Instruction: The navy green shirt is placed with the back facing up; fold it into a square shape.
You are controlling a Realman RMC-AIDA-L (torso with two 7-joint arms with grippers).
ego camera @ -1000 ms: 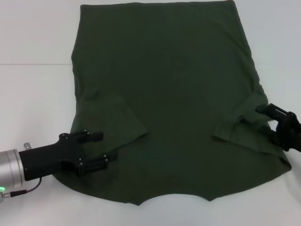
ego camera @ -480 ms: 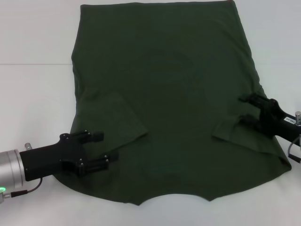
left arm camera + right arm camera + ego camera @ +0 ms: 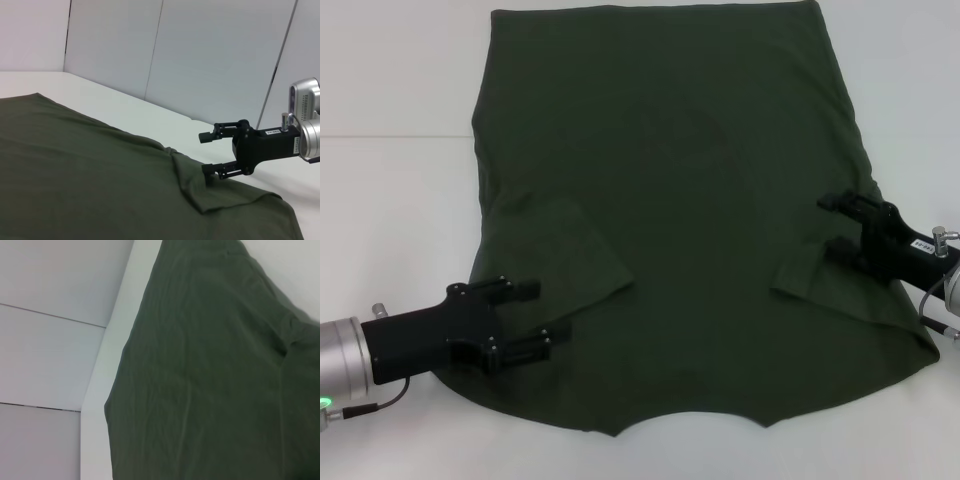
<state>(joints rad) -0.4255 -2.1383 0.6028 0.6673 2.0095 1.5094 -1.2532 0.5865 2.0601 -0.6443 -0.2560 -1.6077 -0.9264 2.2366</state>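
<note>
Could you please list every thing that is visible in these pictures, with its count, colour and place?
navy green shirt: one, dark olive green, spread flat with the plain back up, covering most of the table, both sleeves folded in onto the body.
table: one, white, under the shirt and showing around it.
wall panels: several, pale grey-white, standing behind the table's edge.
left end effector: one, black on a silver arm, open, over the shirt's left sleeve near the collar end.
right end effector: one, black on a silver arm, open, at the shirt's right sleeve, its lower finger close to the cloth.
</note>
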